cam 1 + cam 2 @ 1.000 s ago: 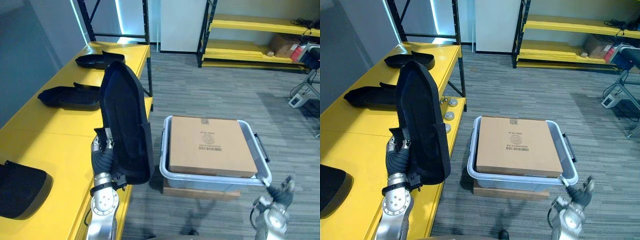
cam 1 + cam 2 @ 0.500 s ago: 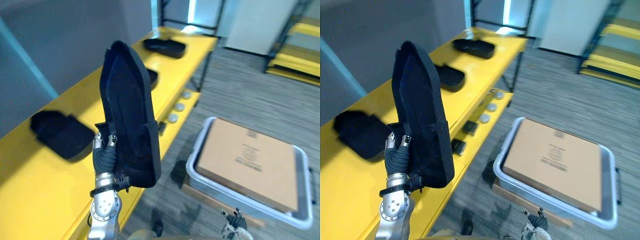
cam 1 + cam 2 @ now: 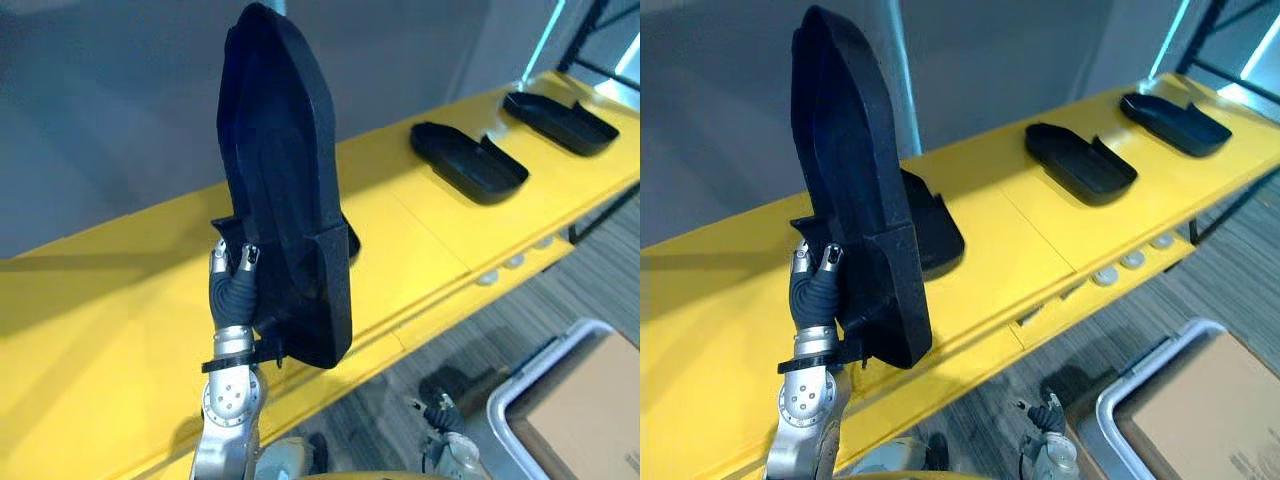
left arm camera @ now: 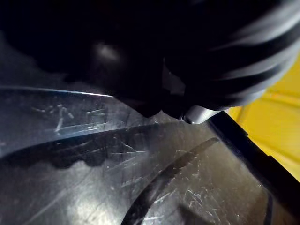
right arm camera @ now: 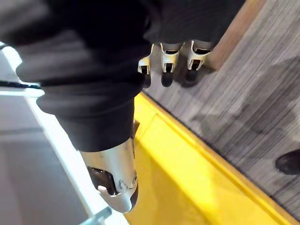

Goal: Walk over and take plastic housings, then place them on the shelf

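Observation:
My left hand [image 3: 232, 290] is shut on the lower edge of a long black plastic housing [image 3: 280, 190] and holds it upright above the yellow shelf [image 3: 110, 310]. Its glossy scratched inside [image 4: 117, 178] lies right against the wrist. Another housing [image 3: 938, 232] lies on the shelf just behind the held one. Two more housings [image 3: 468, 160] [image 3: 558, 108] lie further along the shelf to the right. My right hand [image 3: 1045, 418] hangs low near the floor, with its fingers [image 5: 169, 63] relaxed and nothing in them.
A grey bin [image 3: 1145, 375] holding a cardboard box [image 3: 1230, 425] stands on the carpet at the lower right, close to the shelf's front edge. A grey wall [image 3: 120, 100] rises behind the shelf. Small round parts [image 3: 515, 262] sit on a lower level.
The whole view has swung left, so the shelf and wall now face me and the bin has slid to the lower right corner. The housing stays upright in my left hand.

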{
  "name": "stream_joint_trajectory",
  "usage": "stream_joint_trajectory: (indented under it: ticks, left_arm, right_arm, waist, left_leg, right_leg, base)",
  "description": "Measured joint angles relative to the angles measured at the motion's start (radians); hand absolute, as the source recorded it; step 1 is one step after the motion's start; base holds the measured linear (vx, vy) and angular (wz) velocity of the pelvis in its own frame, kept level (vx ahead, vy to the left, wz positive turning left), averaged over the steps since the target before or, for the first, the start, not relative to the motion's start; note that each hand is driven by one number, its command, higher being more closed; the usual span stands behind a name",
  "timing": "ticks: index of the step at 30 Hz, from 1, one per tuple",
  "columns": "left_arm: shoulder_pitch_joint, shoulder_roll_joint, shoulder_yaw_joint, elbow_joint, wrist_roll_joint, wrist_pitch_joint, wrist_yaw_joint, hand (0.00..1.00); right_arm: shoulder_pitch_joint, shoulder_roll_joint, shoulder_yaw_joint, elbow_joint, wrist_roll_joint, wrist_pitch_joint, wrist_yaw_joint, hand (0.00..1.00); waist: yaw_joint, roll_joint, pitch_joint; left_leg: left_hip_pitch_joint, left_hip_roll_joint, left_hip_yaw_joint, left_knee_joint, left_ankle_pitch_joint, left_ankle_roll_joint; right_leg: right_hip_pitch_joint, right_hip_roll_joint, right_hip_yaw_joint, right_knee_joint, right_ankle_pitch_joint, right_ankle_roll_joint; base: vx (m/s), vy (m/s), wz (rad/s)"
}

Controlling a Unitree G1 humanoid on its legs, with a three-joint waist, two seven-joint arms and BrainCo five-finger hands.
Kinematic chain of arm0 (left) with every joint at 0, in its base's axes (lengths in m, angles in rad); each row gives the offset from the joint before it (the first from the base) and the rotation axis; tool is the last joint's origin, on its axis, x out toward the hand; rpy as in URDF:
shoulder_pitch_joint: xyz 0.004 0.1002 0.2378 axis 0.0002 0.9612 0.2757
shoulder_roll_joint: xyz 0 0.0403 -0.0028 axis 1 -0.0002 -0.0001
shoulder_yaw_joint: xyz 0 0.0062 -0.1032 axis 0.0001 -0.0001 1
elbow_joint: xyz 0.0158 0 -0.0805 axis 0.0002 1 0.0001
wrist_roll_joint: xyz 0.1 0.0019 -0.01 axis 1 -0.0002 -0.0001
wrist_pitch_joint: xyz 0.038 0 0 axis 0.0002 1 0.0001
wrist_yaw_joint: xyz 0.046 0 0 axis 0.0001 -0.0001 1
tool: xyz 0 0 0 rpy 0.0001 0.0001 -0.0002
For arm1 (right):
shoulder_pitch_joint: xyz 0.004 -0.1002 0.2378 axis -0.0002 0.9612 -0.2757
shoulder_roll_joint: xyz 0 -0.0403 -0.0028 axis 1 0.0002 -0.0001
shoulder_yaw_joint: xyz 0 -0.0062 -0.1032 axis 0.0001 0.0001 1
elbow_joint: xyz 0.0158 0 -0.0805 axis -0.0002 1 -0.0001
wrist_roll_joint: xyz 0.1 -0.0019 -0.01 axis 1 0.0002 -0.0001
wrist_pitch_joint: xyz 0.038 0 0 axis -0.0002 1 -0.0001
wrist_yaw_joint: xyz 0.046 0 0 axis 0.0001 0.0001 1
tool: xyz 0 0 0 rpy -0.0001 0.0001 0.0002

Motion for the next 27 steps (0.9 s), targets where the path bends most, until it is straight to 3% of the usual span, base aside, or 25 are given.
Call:
stream_joint_trajectory:
  ticks: [3, 4, 5, 7, 12, 17, 18, 19, 20, 21, 22, 23, 25, 26, 27]
  left_arm:
    - [-0.009, 0.001, 0.000, 0.021, 0.004, -0.004, 0.010, 1.00]
    - [-0.008, 0.002, 0.000, 0.028, 0.004, -0.007, 0.013, 1.00]
    - [-0.008, 0.002, 0.002, 0.039, 0.007, -0.009, 0.022, 1.00]
    - [0.016, -0.004, 0.003, 0.053, 0.008, -0.010, 0.024, 1.00]
    - [0.041, -0.004, 0.002, 0.072, 0.008, -0.013, 0.018, 1.00]
    - [0.041, -0.003, -0.003, 0.089, 0.007, -0.012, 0.018, 1.00]
    - [0.041, -0.003, 0.005, 0.088, 0.006, -0.012, 0.018, 1.00]
    - [0.041, -0.003, 0.010, 0.088, 0.006, -0.012, 0.018, 1.00]
    - [0.042, -0.004, 0.011, 0.088, 0.006, -0.012, 0.018, 1.00]
    - [0.046, -0.004, 0.013, 0.088, 0.005, -0.012, 0.017, 1.00]
    - [0.047, -0.004, 0.011, 0.088, 0.003, -0.012, 0.017, 1.00]
    - [0.053, -0.011, 0.007, 0.090, -0.002, -0.015, 0.018, 1.00]
    - [0.050, -0.016, -0.002, 0.102, -0.012, -0.028, 0.018, 1.00]
    - [0.048, -0.025, -0.013, 0.135, -0.025, -0.043, 0.018, 1.00]
    - [0.042, -0.025, -0.017, 0.163, -0.027, -0.042, 0.019, 1.00]
  right_arm:
    - [0.000, -0.003, 0.001, -0.013, -0.007, -0.001, -0.004, 0.00]
    - [0.003, -0.003, 0.001, -0.013, -0.007, -0.001, -0.004, 0.00]
    - [0.004, -0.007, 0.003, -0.010, -0.008, -0.001, -0.004, 0.00]
    - [0.004, -0.013, 0.006, -0.011, -0.009, -0.001, -0.004, 0.00]
    - [0.000, -0.013, 0.012, -0.011, -0.011, -0.002, -0.005, 0.00]
    - [0.028, -0.024, 0.007, -0.005, -0.012, -0.003, -0.024, 0.00]
    - [0.028, -0.021, 0.009, -0.003, -0.014, -0.003, -0.024, 0.00]
    - [0.025, -0.019, 0.011, -0.002, -0.027, -0.003, -0.024, 0.00]
    - [0.021, -0.021, 0.011, -0.002, -0.032, -0.003, -0.024, 0.00]
    - [0.020, -0.025, 0.011, -0.003, -0.042, -0.003, -0.024, 0.00]
    - [0.021, -0.028, 0.010, -0.003, -0.045, -0.003, -0.025, 0.00]
    - [0.025, -0.039, 0.008, 0.011, -0.047, -0.007, -0.025, 0.00]
    - [0.015, -0.051, -0.002, 0.047, -0.047, -0.011, -0.025, 0.00]
    - [0.009, -0.064, -0.031, 0.093, -0.047, -0.010, -0.025, 0.00]
    - [0.006, -0.070, -0.046, 0.124, -0.047, -0.004, -0.025, 0.00]
  waist:
    - [-0.002, -0.006, -0.007]
    - [-0.002, -0.013, -0.012]
    - [0.005, -0.030, -0.021]
    - [0.005, -0.010, -0.034]
    - [0.007, -0.015, -0.038]
    - [0.003, -0.018, -0.039]
    - [0.003, -0.018, -0.038]
    - [0.003, -0.022, -0.035]
    - [0.002, -0.020, -0.034]
    - [-0.002, -0.025, -0.031]
    - [-0.004, -0.025, -0.031]
    - [-0.023, -0.020, -0.040]
    - [-0.032, -0.008, -0.059]
    - [-0.051, 0.030, -0.081]
    - [-0.065, 0.038, -0.091]
  left_leg:
    - [0.015, -0.020, -0.088, 0.001, 0.003, -0.009]
    - [0.015, -0.029, -0.104, 0.005, 0.002, -0.014]
    - [0.010, -0.044, -0.126, 0.021, -0.004, -0.025]
    - [-0.012, -0.018, -0.174, 0.053, -0.005, -0.073]
    - [-0.002, 0.039, -0.198, -0.008, 0.020, -0.129]
    - [-0.024, 0.039, -0.205, -0.031, 0.050, -0.146]
    - [-0.036, 0.070, -0.123, -0.024, 0.035, -0.124]
    - [-0.058, 0.135, -0.011, 0.038, 0.012, -0.099]
    - [-0.067, 0.170, 0.023, 0.082, 0.005, -0.094]
    - [-0.073, 0.238, 0.063, 0.157, -0.001, -0.097]
    - [-0.067, 0.272, 0.076, 0.183, -0.001, -0.097]
    - [-0.050, 0.338, 0.073, 0.201, 0.000, -0.098]
    - [-0.043, 0.372, 0.047, 0.184, 0.005, -0.103]
    - [-0.028, 0.383, -0.010, 0.081, 0.054, -0.183]
    - [-0.006, 0.351, -0.021, 0.035, 0.027, -0.244]
  right_leg:
    - [-0.032, 0.087, 0.136, -0.159, -0.006, 0.012]
    - [-0.028, 0.087, 0.143, -0.196, 0.007, 0.001]
    - [-0.022, 0.083, 0.133, -0.276, 0.058, -0.014]
    - [0.032, 0.115, 0.071, -0.347, 0.063, -0.010]
    - [0.093, 0.178, 0.001, -0.438, 0.092, -0.048]
    - [0.096, 0.171, -0.055, -0.448, 0.095, -0.052]
    - [0.087, 0.165, -0.063, -0.444, 0.100, -0.061]
    - [0.073, 0.159, -0.066, -0.431, 0.101, -0.063]
    - [0.071, 0.152, -0.066, -0.423, 0.101, -0.063]
    - [0.070, 0.131, -0.067, -0.409, 0.102, -0.062]
    - [0.071, 0.118, -0.066, -0.403, 0.103, -0.059]
    - [0.067, 0.087, -0.063, -0.406, 0.118, -0.032]
    - [0.047, 0.053, -0.063, -0.411, 0.133, 0.013]
    - [0.035, 0.032, -0.066, -0.417, 0.162, 0.064]
    - [0.039, 0.011, -0.075, -0.433, 0.188, 0.082]
  base:
    - [0.14, -0.071, 1.01]
    - [0.12, -0.143, 1.04]
    - [0.12, -0.201, 0.82]
    - [0.10, -0.248, 0.74]
    - [0.01, -0.207, 0.30]
    - [-0.04, -0.061, 0.33]
    - [-0.08, 0.036, 0.12]
    - [-0.06, 0.051, 0.08]
    - [-0.04, 0.087, 0.02]
    - [-0.02, 0.113, -0.01]
    - [-0.07, 0.284, -0.02]
    - [-0.08, 0.309, -0.01]
    - [-0.04, 0.409, 0.09]
    - [0.01, 0.604, 0.37]
    - [0.02, 0.623, 0.59]
